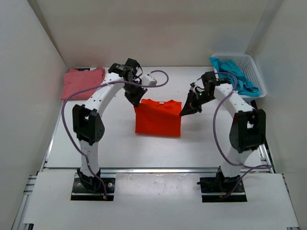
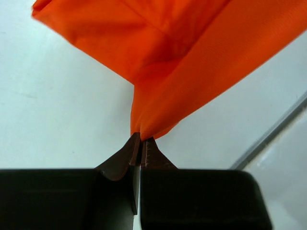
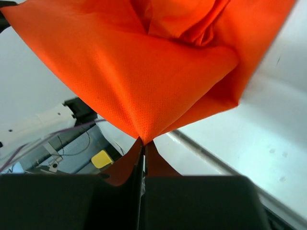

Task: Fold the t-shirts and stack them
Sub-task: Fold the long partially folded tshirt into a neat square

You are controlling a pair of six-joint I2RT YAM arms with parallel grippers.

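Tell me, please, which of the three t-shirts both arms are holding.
The orange t-shirt, pinched at two corners by both arms' jaws; the pink one lies at far left, the teal one in the white basket.

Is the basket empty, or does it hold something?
Not empty. A crumpled, unfolded teal shirt lies in the basket, covering its left part.

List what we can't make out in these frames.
Top view: fingertips of the left gripper and right gripper, too dark and small against the orange shirt.
Both wrist views: the orange shirt's outline, cut off by the frame edges.
Top view: the pink shirt's near right corner, behind the left arm.
Top view: part of the teal shirt, down in the basket and behind the right arm's cable.
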